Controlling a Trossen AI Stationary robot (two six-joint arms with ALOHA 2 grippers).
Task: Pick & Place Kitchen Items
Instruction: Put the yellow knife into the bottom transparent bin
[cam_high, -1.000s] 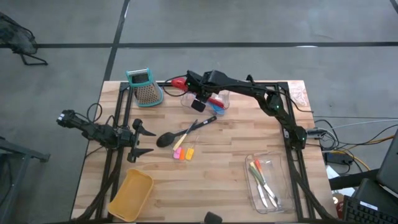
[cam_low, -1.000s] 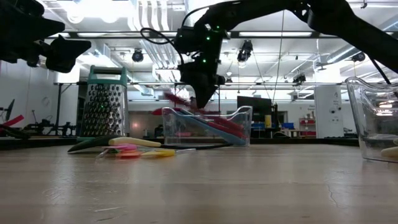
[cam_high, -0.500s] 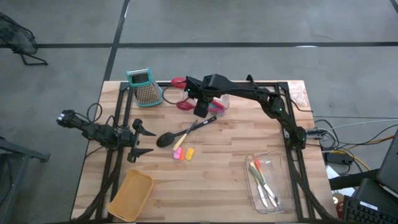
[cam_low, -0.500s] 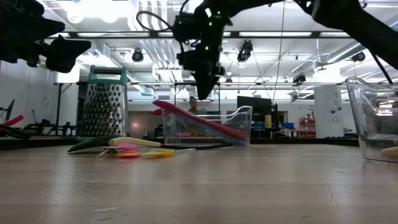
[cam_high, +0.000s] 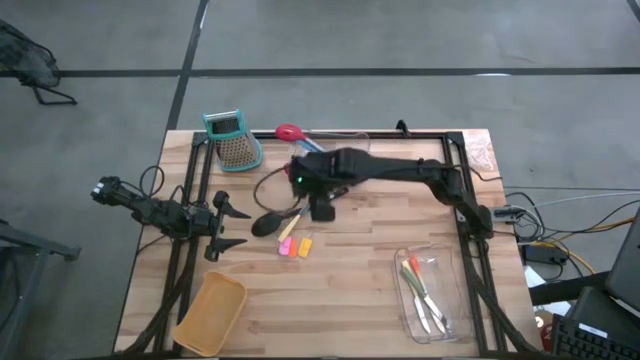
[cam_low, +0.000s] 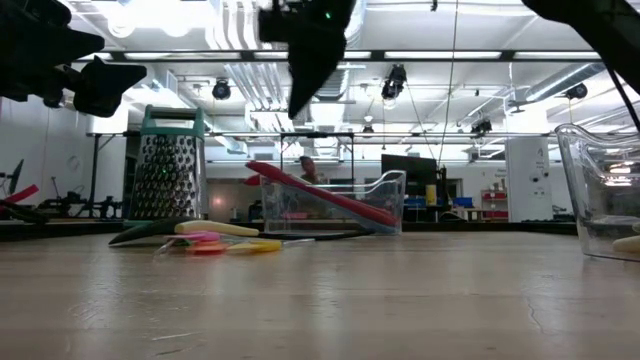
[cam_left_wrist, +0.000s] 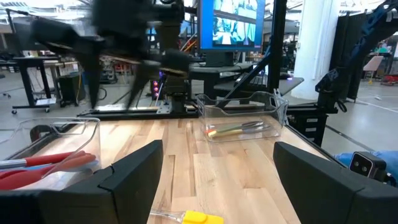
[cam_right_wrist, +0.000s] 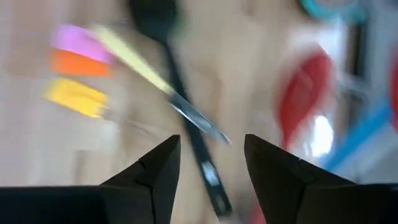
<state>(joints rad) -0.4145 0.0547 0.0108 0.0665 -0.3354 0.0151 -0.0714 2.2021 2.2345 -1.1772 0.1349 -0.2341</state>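
Your right gripper (cam_high: 322, 208) is hovering over the middle of the wooden table (cam_high: 370, 270), its fingers spread apart and holding nothing. Directly beneath it in the right wrist view, the black ladle (cam_right_wrist: 177, 93) is lying flat on the wood, its round bowl pointing toward the left arm, and a yellow-handled tool with a silver metal blade (cam_right_wrist: 155, 81) is crossing over the ladle's handle. Just beside them, you are seeing three tiny flat pieces, pink (cam_right_wrist: 78, 40), orange (cam_right_wrist: 78, 62) and yellow (cam_right_wrist: 76, 96), resting side by side on the table.

The red spoon (cam_low: 320, 195) is leaning tilted in the clear plastic bin (cam_low: 335, 205) at the far edge, its bowl sticking out over the rim, with a blue utensil (cam_right_wrist: 357, 140) next to it. More coloured-handled tools (cam_high: 418, 280) are lying in the second clear bin (cam_high: 430, 325) near the right front corner.

Your left gripper (cam_high: 228, 228) is waiting at the left edge of the table, fingers spread wide and empty.
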